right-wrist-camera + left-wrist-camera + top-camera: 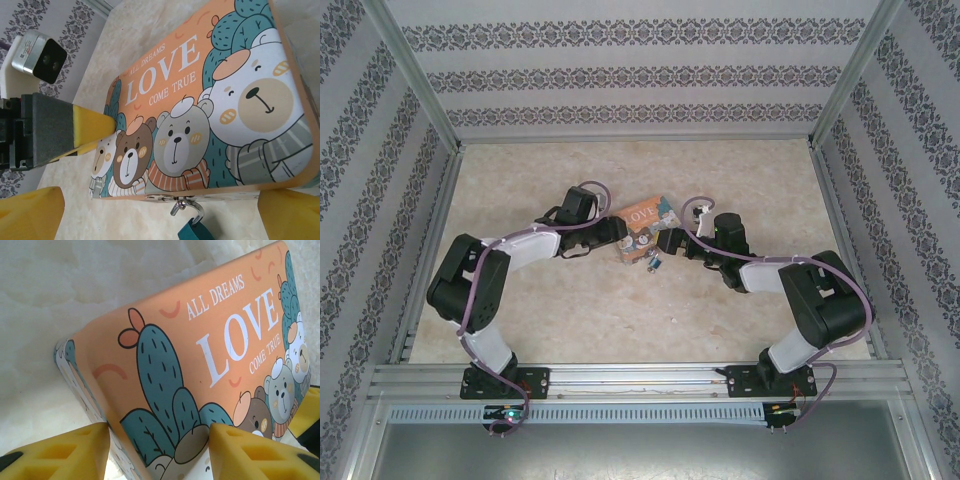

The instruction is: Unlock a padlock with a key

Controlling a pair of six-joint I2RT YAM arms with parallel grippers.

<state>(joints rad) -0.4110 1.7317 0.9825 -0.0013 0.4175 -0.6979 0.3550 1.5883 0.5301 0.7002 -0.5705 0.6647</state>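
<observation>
Left gripper (159,440) looks half open at the end of the tin box (210,340), blocky yellow fingers (75,450) easing apart, I'd guess. Right gripper (160,202) gapes wide, straddling the front edge. There the padlock (196,231) hangs: tiny teal body, silver shackle hooked through the glossy orange tin's clasp.

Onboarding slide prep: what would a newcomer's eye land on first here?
The orange LOVE tin with cartoon bears, centred on the table. The left gripper is opening at one end; the right gripper stands open over the other, where a tiny teal padlock hangs from the hasp.
</observation>
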